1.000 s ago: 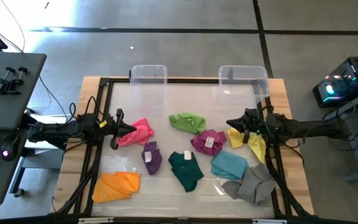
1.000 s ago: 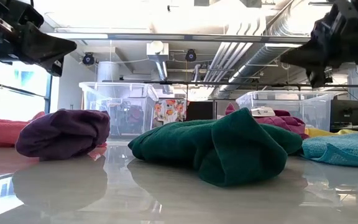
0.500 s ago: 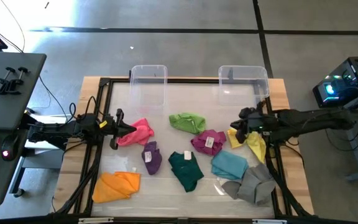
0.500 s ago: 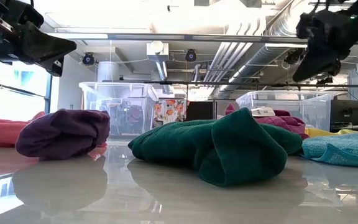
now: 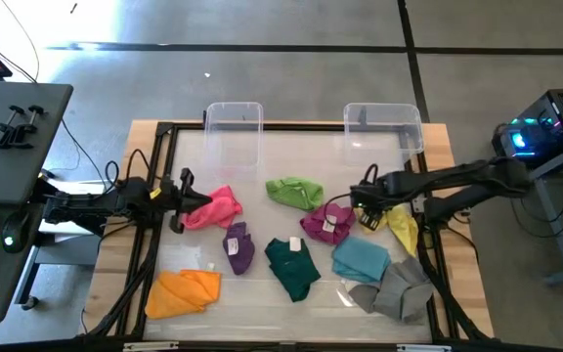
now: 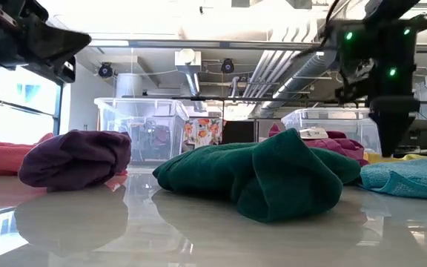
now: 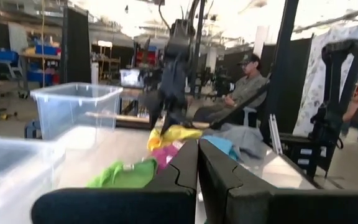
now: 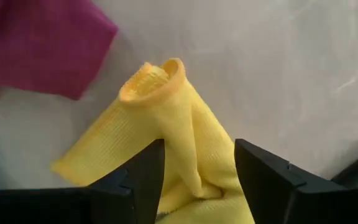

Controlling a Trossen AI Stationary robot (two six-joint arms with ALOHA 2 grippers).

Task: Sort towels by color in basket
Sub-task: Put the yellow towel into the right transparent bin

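Note:
Several towels lie loose on the table: pink (image 5: pixel 221 208), light green (image 5: pixel 294 191), magenta (image 5: pixel 325 223), purple (image 5: pixel 238 246), dark green (image 5: pixel 291 266), light blue (image 5: pixel 362 259), grey (image 5: pixel 394 288), orange (image 5: pixel 182 291) and yellow (image 5: pixel 406 232). My right gripper (image 5: pixel 365 213) points down, open, over the yellow towel's raised end (image 8: pixel 157 78), one finger on either side of the cloth (image 8: pixel 194 162). My left gripper (image 5: pixel 203 201) is shut and hangs above the pink towel's left edge, well clear of the table (image 6: pixel 47 52). My right gripper comes from above with its open fingers (image 8: pixel 145 168) astride the yellow towel's narrow end (image 8: pixel 191 143), which stands up off the table. Whether the fingers touch the cloth, I cannot tell.
Two clear plastic baskets (image 5: pixel 235 122) (image 5: pixel 384 122) stand at the table's far edge. A black frame (image 5: pixel 164 132) runs round the work area. The magenta towel lies just left of my right gripper. A person sits beyond the table (image 7: pixel 247 87).
My right gripper has moved down, tipping from level until its fingers point down over the yellow towel's end. The towels have stayed where they were.

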